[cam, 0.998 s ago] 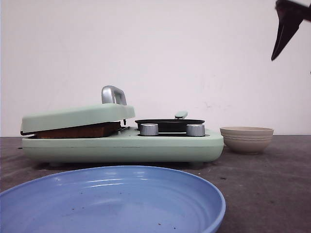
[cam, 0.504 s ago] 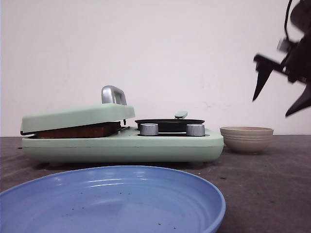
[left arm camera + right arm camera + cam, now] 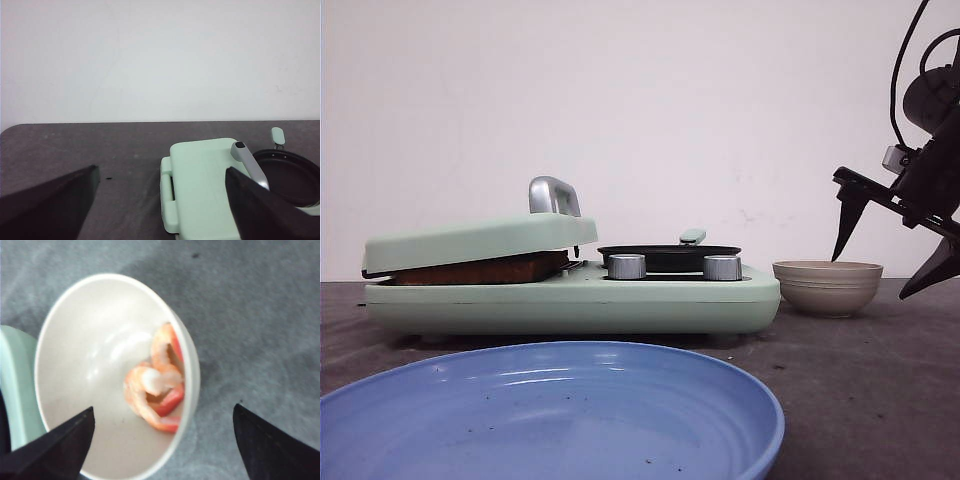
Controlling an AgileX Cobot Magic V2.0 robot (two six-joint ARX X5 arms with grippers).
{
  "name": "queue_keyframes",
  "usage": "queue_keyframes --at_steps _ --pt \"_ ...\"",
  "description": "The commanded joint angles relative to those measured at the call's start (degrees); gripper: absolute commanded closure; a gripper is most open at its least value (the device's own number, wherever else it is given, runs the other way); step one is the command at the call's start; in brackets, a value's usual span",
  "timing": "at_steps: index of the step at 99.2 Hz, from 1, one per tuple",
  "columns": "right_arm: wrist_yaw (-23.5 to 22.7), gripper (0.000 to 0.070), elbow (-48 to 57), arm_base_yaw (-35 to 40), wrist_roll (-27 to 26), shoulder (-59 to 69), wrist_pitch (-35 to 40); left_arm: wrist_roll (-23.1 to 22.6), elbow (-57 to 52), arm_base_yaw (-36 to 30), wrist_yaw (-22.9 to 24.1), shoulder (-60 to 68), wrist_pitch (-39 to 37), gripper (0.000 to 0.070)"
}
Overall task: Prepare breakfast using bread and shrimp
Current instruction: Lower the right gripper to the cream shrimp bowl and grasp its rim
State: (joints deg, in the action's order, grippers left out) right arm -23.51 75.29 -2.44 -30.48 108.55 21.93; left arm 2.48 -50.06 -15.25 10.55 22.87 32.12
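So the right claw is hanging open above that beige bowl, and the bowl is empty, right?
Not quite. The right claw does hang open above the beige bowl, but the bowl is not empty: the right wrist view shows shrimp lying in it.

A plain white wall (image 3: 620,100) rises behind the dark grey table (image 3: 860,380).
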Motion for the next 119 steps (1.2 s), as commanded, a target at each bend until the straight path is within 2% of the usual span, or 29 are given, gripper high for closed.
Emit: queue_keyframes --at_steps 1,9,20,34,49,52,66,80,97,107,119 --pt "-1.2 0.0159 1.16 -0.04 -0.61 2.45 -0.5 0.11 -0.52 -0.11 -0.04 0.31 -0.31 0.0228" --pt "-2.58 0.0161 1.16 0.13 -0.61 3.21 -0.52 0.11 -0.52 -0.11 -0.04 0.31 -0.33 0.0228" --pt "-1.62 0.0175 1.16 0.5 -0.37 3.48 -0.5 0.11 -0.52 -0.11 -0.04 0.31 -0.31 0.0228" --pt "-1.6 0.0264 1.18 0.87 -0.37 3.48 -1.38 0.13 -0.52 -0.11 -0.04 0.31 -0.31 0.0228" --pt "-1.92 0.0296 1.16 1.33 0.33 3.48 -1.29 0.15 -0.52 -0.11 -0.04 0.31 -0.33 0.0228" --pt "-1.95 0.032 1.18 1.44 0.52 3.48 -1.29 0.15 -0.52 -0.11 -0.04 0.31 -0.33 0.0228" --pt "-1.44 0.0514 1.18 2.03 1.16 3.48 -1.16 0.15 -0.52 -0.11 -0.04 0.31 -0.24 0.0228" --pt "-0.66 0.0587 1.16 2.32 1.14 3.48 -1.03 0.15 -0.52 -0.11 -0.04 0.31 0.09 0.0228" --pt "-0.26 0.0609 1.16 2.32 1.14 3.48 -0.66 0.15 -0.52 -0.11 -0.04 0.31 0.07 0.0228" --pt "-0.31 0.0654 1.16 2.32 1.14 3.48 -0.66 0.15 -0.52 -0.11 -0.04 0.31 0.04 0.0228" --pt "-0.31 0.0654 1.16 2.29 1.14 3.48 -0.7 0.13 -0.52 -0.11 -0.04 0.31 0.04 0.0228"
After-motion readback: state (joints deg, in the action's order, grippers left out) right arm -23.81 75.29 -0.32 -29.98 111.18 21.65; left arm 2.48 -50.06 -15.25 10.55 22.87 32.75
